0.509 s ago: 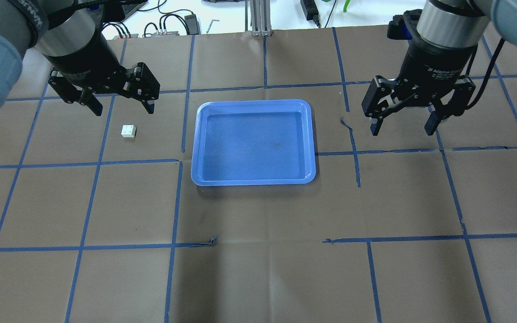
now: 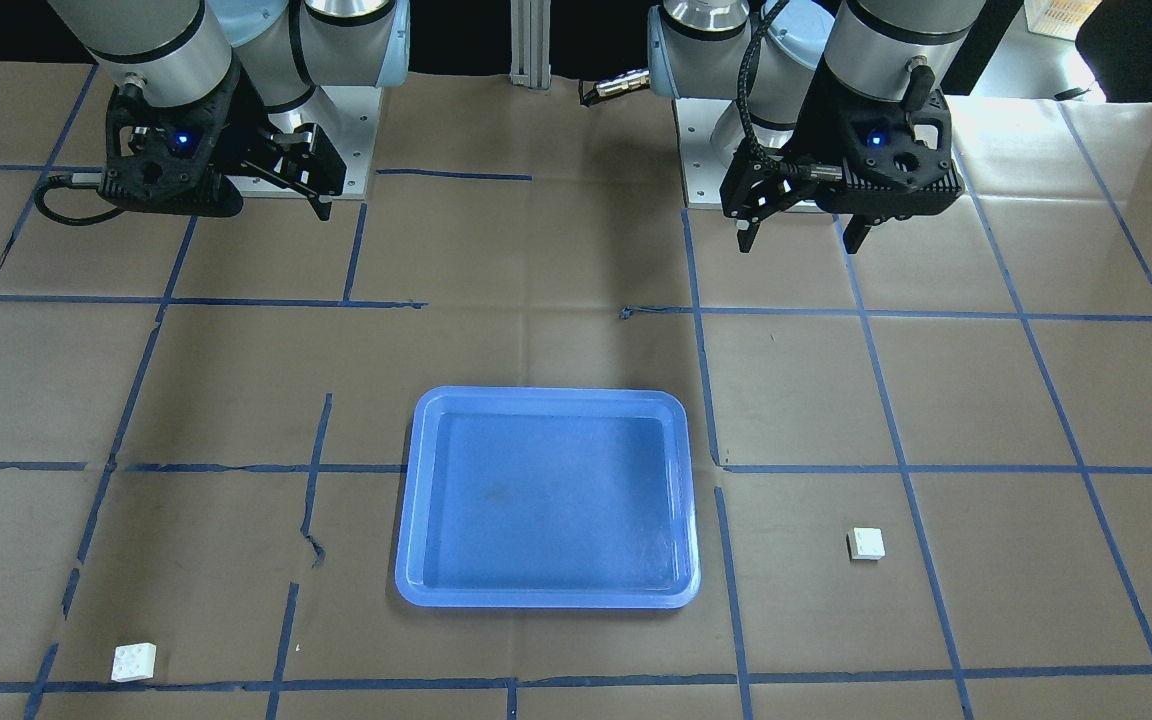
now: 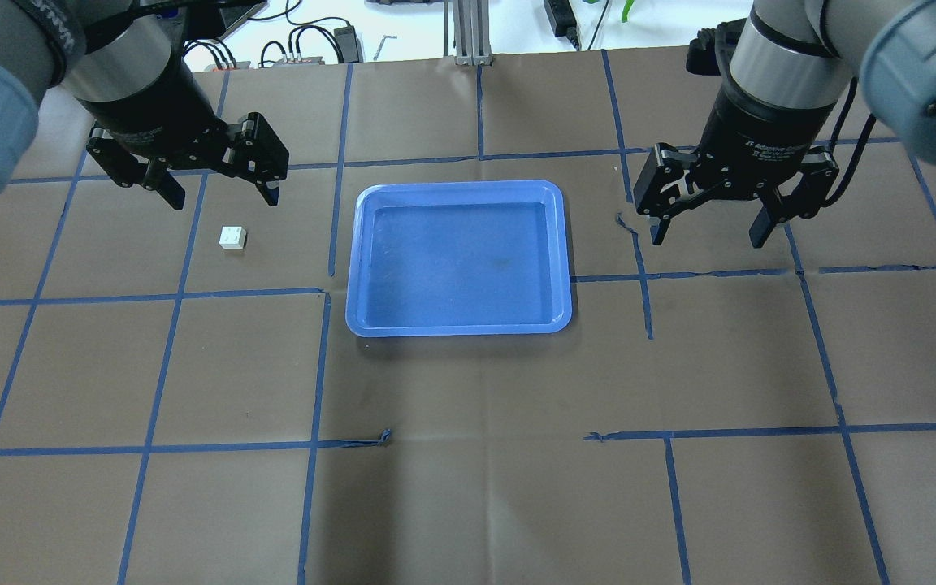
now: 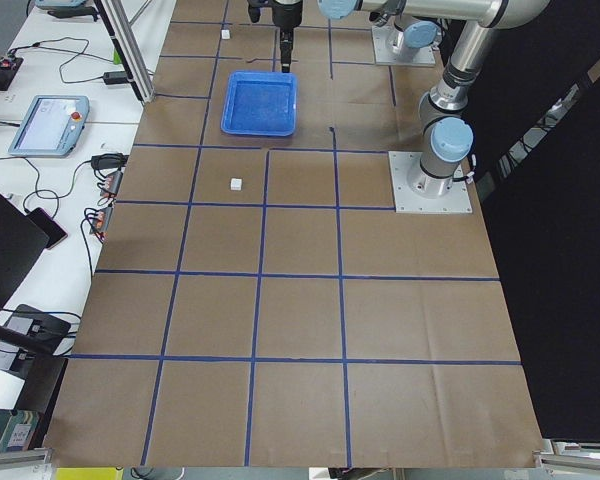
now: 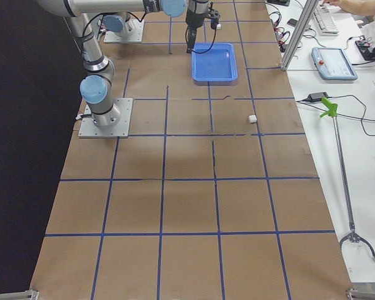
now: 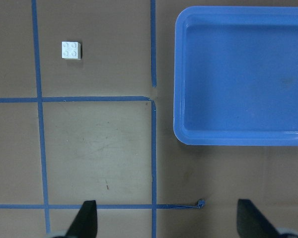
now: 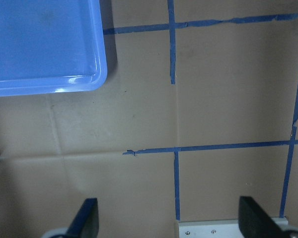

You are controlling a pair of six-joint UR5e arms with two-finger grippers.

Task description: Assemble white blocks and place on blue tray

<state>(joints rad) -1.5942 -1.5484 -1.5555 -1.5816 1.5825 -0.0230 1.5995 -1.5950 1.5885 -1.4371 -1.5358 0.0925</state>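
Observation:
The blue tray (image 3: 458, 257) lies at the table's middle with nothing in it. One white block (image 3: 232, 237) sits studs up on the brown paper left of the tray, also in the left wrist view (image 6: 71, 50) and the front view (image 2: 865, 543). My left gripper (image 3: 220, 195) hangs open and empty on the near side of that block, above the table. The second white block (image 2: 133, 661) lies far out on my right side; in the overhead view it is hidden. My right gripper (image 3: 709, 237) hangs open and empty right of the tray; its wrist view shows the tray's corner (image 7: 39, 44).
Brown paper with a blue tape grid (image 3: 318, 366) covers the table. The arms' base plates (image 2: 706, 150) stand at the robot's edge. Cables and small devices (image 3: 314, 45) lie beyond the far edge.
My right gripper has shifted a little toward the tray. The left gripper, the tray and the visible block have stayed put.

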